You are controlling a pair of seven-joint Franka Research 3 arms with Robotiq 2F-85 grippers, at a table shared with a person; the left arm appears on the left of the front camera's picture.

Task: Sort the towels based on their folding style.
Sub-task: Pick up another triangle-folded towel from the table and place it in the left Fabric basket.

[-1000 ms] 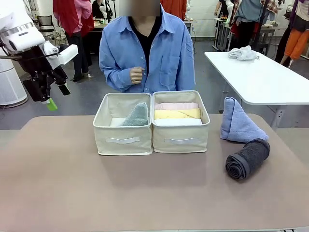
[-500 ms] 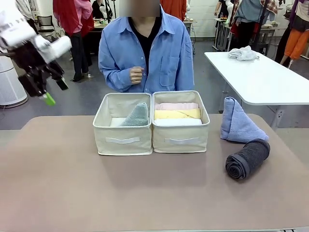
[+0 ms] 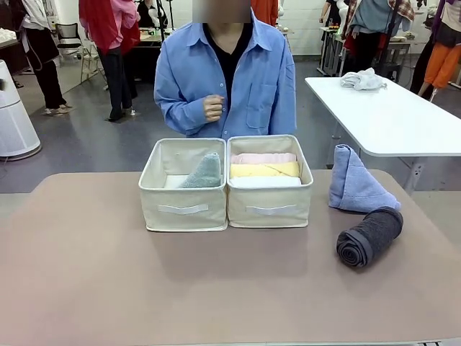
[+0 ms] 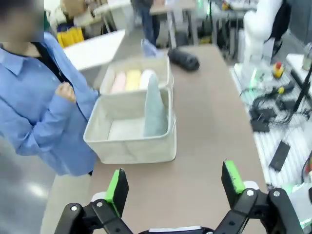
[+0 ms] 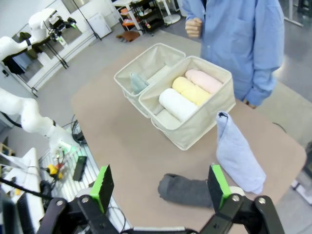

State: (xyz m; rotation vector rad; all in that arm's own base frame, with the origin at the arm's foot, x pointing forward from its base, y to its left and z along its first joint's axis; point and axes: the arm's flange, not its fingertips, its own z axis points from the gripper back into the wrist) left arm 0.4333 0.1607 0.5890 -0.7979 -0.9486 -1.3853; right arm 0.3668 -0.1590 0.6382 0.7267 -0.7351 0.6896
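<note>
Above table (image 4: 209, 122), L end effector (image 4: 174, 183), R end effector (image 5: 161, 184): wide open, empty.

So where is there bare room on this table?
Free: the table left of the left basket and the near strip before both baskets. Crowded: the full right basket, and the right end with the light blue fold and dark grey roll.

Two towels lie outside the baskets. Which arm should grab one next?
Right. The dark grey roll and light blue fold lie close before the open right gripper; the left gripper sits beyond the baskets, much farther from both.
</note>
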